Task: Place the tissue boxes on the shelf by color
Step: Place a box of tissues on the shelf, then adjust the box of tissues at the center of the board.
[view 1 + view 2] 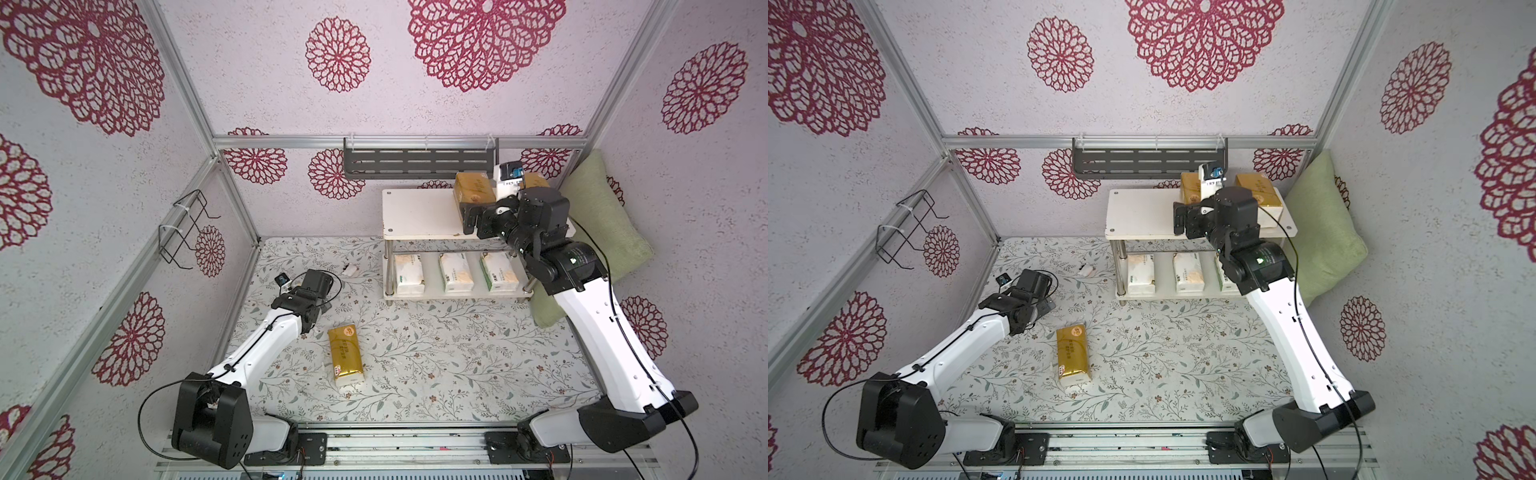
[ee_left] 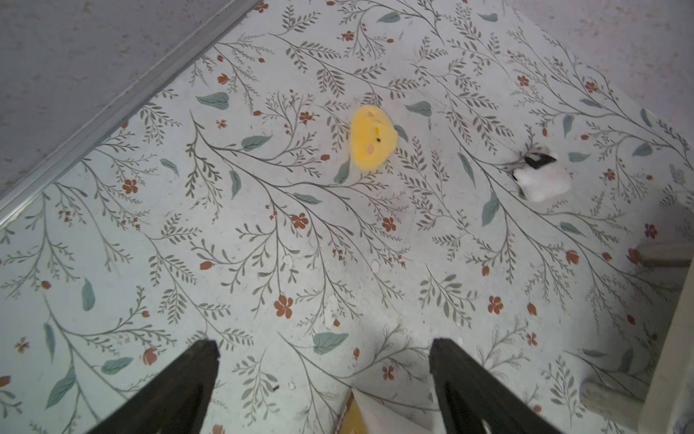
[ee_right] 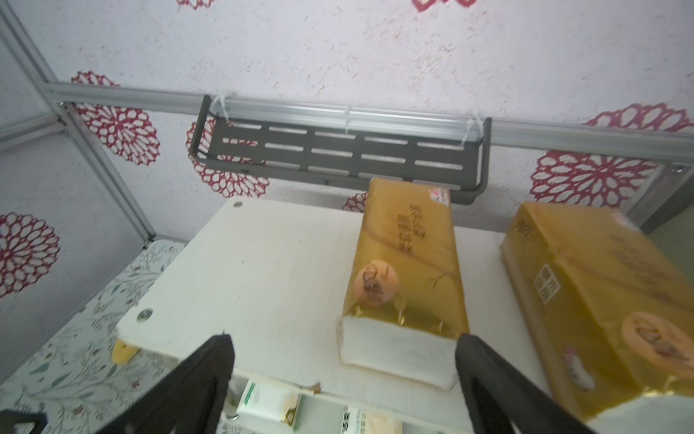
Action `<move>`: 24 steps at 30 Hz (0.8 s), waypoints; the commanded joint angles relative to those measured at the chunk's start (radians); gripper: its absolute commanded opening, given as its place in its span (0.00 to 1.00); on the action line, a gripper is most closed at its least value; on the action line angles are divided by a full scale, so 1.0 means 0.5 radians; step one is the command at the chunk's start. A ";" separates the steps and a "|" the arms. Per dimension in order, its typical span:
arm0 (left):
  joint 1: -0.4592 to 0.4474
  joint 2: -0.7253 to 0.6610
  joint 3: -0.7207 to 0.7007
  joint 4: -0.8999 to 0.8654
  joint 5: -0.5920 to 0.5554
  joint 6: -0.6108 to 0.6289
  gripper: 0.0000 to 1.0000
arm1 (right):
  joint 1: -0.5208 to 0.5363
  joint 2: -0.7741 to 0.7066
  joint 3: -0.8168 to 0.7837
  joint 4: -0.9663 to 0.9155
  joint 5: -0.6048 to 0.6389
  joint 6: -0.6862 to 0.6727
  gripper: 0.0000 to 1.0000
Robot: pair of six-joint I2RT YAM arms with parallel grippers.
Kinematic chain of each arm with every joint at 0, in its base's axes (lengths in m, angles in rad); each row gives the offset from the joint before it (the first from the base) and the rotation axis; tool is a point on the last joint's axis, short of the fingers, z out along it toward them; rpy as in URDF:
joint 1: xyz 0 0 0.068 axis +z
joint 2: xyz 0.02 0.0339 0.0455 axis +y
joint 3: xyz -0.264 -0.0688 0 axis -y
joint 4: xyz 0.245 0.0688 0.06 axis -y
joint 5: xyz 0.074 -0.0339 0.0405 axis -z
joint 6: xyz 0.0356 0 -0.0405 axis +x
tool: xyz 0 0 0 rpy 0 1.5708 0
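Two gold tissue packs [image 3: 409,248] lie side by side but apart on the top board of the shelf [image 1: 415,212], toward its end nearest the green pillow [image 1: 602,216]. The pillow-side gold pack [image 1: 1260,195] is partly hidden by the right arm in both top views. Three white tissue packs [image 1: 456,272] with green-orange print sit in a spaced row on the lower board. A third gold pack [image 1: 345,357] lies flat on the floral surface [image 1: 457,365], well apart from the shelf and near the left arm.

The right pincer [image 3: 343,340] hovers at the front edge of the top board, jaws wide and holding nothing. The white near end of one gold pack sits close to one fingertip [image 3: 473,360]; whether they touch I cannot tell. The left pincer [image 2: 325,345] is also spread wide and empty, low over the surface near the left wall. Ahead of it lie a small yellow soft toy [image 2: 371,139] and a small white object [image 2: 540,178] with a black part. A grey slotted rack [image 1: 419,160] hangs on the back wall above the shelf, and a black wire rack [image 1: 187,228] on the left wall.
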 commanded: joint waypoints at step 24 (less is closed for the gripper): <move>-0.375 0.129 -0.148 0.006 0.463 -0.003 0.98 | 0.292 -0.342 -1.616 0.337 -0.457 0.216 0.98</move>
